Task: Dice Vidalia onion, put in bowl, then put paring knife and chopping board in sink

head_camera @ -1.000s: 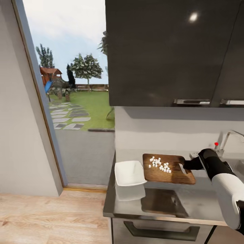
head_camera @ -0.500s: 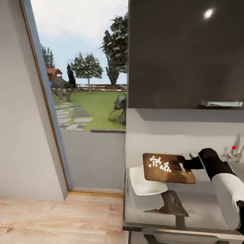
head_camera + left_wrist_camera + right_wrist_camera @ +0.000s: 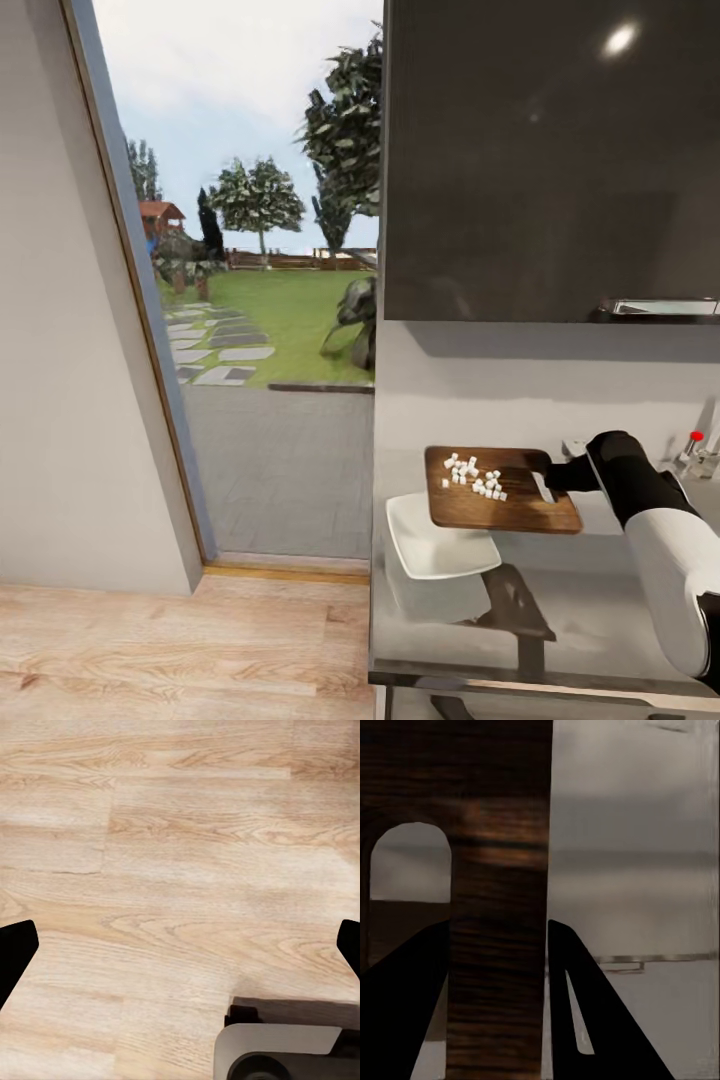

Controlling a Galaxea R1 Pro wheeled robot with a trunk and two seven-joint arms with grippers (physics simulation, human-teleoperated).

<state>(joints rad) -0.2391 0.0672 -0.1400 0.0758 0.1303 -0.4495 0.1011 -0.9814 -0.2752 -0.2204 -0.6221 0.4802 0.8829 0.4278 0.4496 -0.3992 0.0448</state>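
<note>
- Gripping the right edge of the brown wooden chopping board (image 3: 500, 490) at lower right of the head view: the right gripper (image 3: 556, 477), black, on a white-and-black arm.
- Held level above the grey steel countertop (image 3: 590, 610), board casting a dark shadow there.
- Scattered over the board's upper left part: small white cubes of diced onion (image 3: 472, 477).
- Lying just below and left of the board, partly under its corner: a white square bowl (image 3: 435, 545), no cubes in it.
- In the right wrist view, dark fingers (image 3: 585, 1020) clamped either side of the board's wood-grained edge (image 3: 499, 907), next to its arched handle hole.
- In the left wrist view, left gripper (image 3: 180, 945) spread wide, black fingertips (image 3: 15, 945) at opposite frame edges, over pale wooden floor (image 3: 180, 832), holding nothing.
- At far right of the head view, a red-tipped faucet lever (image 3: 696, 438); sink basin itself out of sight.
- Filling the upper right: a dark glossy wall cabinet (image 3: 550, 150); at left, a tall window onto lawn and trees (image 3: 260, 200).
</note>
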